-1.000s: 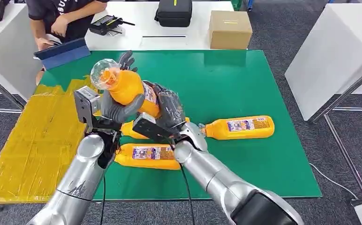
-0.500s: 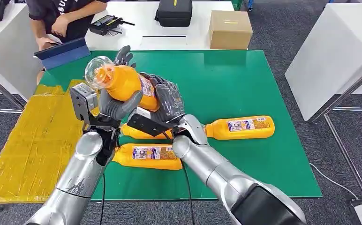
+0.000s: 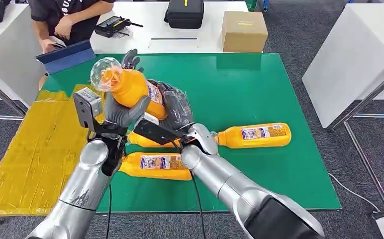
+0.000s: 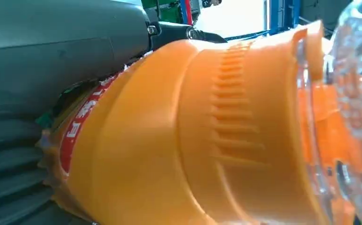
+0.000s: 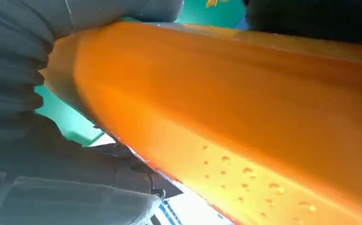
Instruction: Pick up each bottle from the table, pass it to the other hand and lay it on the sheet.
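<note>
Both hands on one orange bottle (image 3: 133, 89), held above the green table (image 3: 259, 89).

The left hand (image 3: 123, 107) has its thumb and fingers spread open round the bottle's upper body, just below the clear cap (image 3: 102, 73), which tilts up toward the far left. The right hand (image 3: 172, 107) clasps the labelled lower end (its fingers curl over the bottle's body). Three more bottles lie on the table: one to the right (image 3: 254, 135), one near (image 3: 155, 167), one partly hidden behind the arms (image 3: 147, 141). The yellow sheet (image 3: 36, 149) lies at the left.
</note>
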